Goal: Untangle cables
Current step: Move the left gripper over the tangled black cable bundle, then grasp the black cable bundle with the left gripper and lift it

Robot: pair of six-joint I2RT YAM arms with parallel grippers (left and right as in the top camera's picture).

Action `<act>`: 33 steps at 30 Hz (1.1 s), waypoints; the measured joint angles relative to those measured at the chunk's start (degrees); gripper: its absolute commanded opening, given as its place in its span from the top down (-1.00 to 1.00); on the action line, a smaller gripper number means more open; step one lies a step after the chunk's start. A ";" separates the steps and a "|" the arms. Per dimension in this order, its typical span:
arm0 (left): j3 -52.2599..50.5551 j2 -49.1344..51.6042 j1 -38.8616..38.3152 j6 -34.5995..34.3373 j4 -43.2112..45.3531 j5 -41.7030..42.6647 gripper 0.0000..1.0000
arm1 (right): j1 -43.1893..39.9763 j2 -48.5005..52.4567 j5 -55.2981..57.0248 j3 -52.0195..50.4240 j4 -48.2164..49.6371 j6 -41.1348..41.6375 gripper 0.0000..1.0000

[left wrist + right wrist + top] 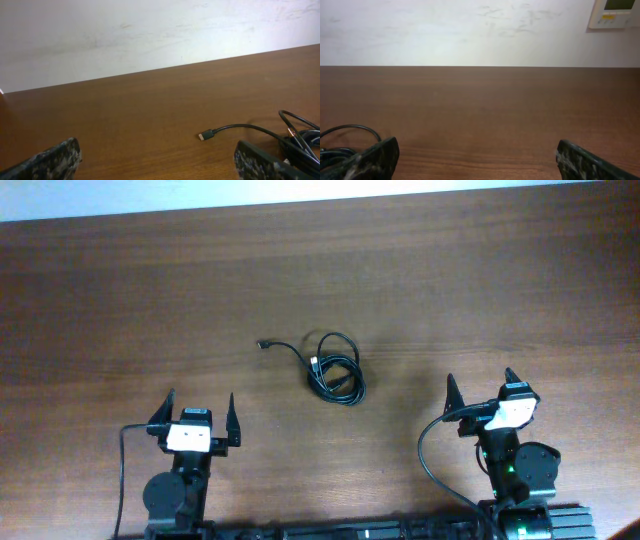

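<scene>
A bundle of thin black cables (335, 370) lies coiled in loose loops at the middle of the wooden table, with one free end and small plug (263, 344) reaching left. My left gripper (200, 412) is open and empty, near the front edge, left of and below the bundle. My right gripper (481, 384) is open and empty, to the bundle's right. The left wrist view shows the plug (204, 135) and part of the loops (300, 132) at the right. The right wrist view shows a cable loop (347, 131) at the left edge.
The brown wooden table (150, 300) runs to a white wall at the back. A white wall panel (615, 12) shows at the top right of the right wrist view. Thick black arm wires (430, 460) hang by the right arm's base.
</scene>
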 measured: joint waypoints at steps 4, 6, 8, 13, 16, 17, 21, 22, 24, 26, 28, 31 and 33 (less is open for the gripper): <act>-0.09 0.00 0.00 0.55 1.92 -0.46 -0.97 | 0.00 0.00 0.00 0.00 0.00 0.00 -0.97; -0.07 -0.11 0.00 1.53 0.90 -1.70 -0.97 | 0.00 0.00 -0.02 0.00 0.00 0.00 -0.97; -0.24 0.00 0.00 2.56 2.45 -3.91 -0.97 | 0.00 0.04 0.00 0.00 0.00 0.00 -0.97; 2.27 -0.11 0.04 -8.79 8.76 0.11 -0.97 | 0.00 0.11 -0.02 0.00 0.00 -0.02 -0.98; 9.05 2.01 0.04 -12.66 -2.71 3.48 -0.97 | 0.00 0.17 -0.02 0.00 0.00 0.00 -0.98; 14.93 4.74 0.04 -13.84 -6.47 4.70 -0.97 | 0.00 0.20 -0.02 0.00 0.00 -0.02 -0.98; 35.21 19.56 0.02 -18.43 -20.48 8.13 -0.97 | 0.00 0.31 -0.02 0.00 -0.02 -0.04 -0.98; 39.71 24.61 -0.22 -19.23 -23.12 9.92 -0.97 | 0.00 0.28 0.00 0.00 0.00 0.02 -0.98; 46.18 33.53 -1.60 -21.86 -27.63 12.13 -0.97 | 0.00 0.31 0.00 0.00 0.00 0.00 -0.97; 50.29 42.62 -4.11 -26.10 -29.38 13.38 -0.97 | 0.00 0.33 -0.02 0.00 0.00 0.00 -0.98; 51.80 52.26 -8.96 -30.21 -29.83 13.99 -0.97 | 0.00 0.37 0.02 0.00 0.00 -0.02 -0.97; 52.11 63.10 -14.05 -35.32 -27.15 14.56 -0.99 | 0.00 0.39 0.00 0.00 0.00 -0.02 -0.97; 52.17 70.64 -15.21 -41.35 -24.79 16.83 -0.24 | 0.00 0.46 0.09 0.00 0.00 0.02 -0.98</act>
